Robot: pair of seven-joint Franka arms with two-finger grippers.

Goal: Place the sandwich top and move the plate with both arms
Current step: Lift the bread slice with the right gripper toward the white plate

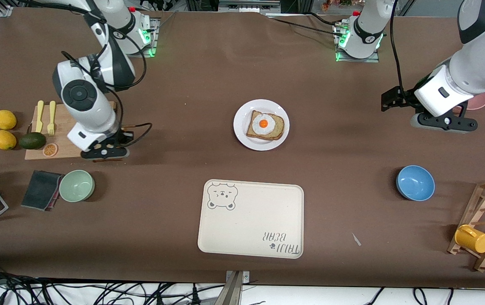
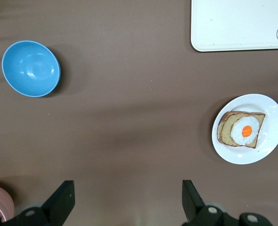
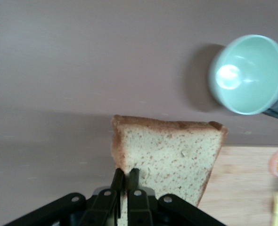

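The right pincer (image 3: 126,175) is gripping the sandwich top (image 3: 169,157) edge-on; the plate (image 1: 261,125) is lying at its three o'clock in the front view, while the left pincer (image 2: 127,197) is waiting open.

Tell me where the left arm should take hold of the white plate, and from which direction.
Grip the plate at its bare rim, coming from the left arm's end of the table. It is shallow and lies flat, so one finger would probably have to slide under the lip. The egg-topped bread leaves only the rim free. The left gripper is open, waiting over bare table.
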